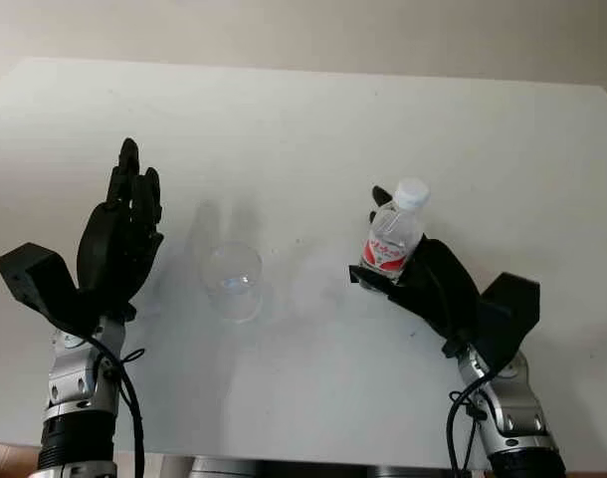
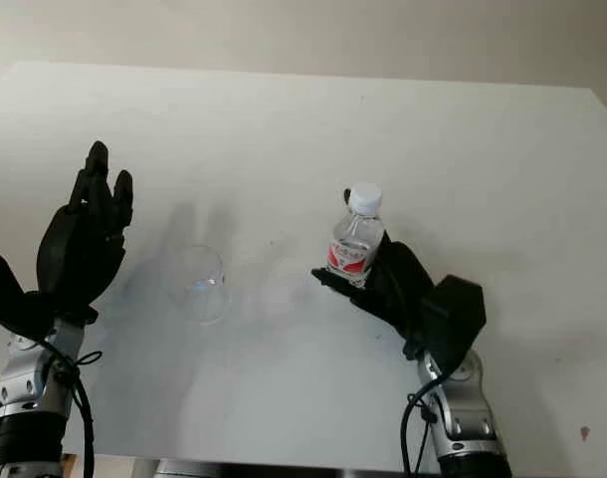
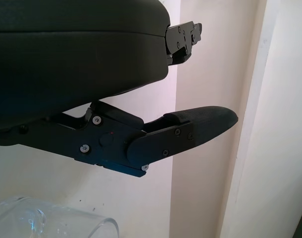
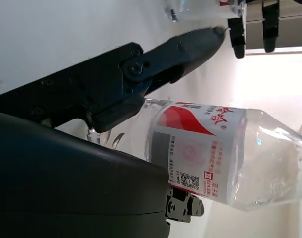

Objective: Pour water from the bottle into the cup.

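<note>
Gripping the bottle point(image 1: 393, 239) low around its label, the right robot hand point(image 1: 433, 284) holds it well right of the cup point(image 1: 232, 280); thin plastic looks light, crushable, cap on; left robot hand point(image 1: 119, 244) hovers open just left of the cup.

The right hand point(image 2: 383, 279) grips a capped bottle point(image 2: 355, 239), nearly upright, at 4 o'clock on the white bench point(image 2: 284, 119). A clear cup point(image 2: 197, 283) stands at 8 o'clock, with the left hand point(image 2: 80, 244) open beside it.
</note>
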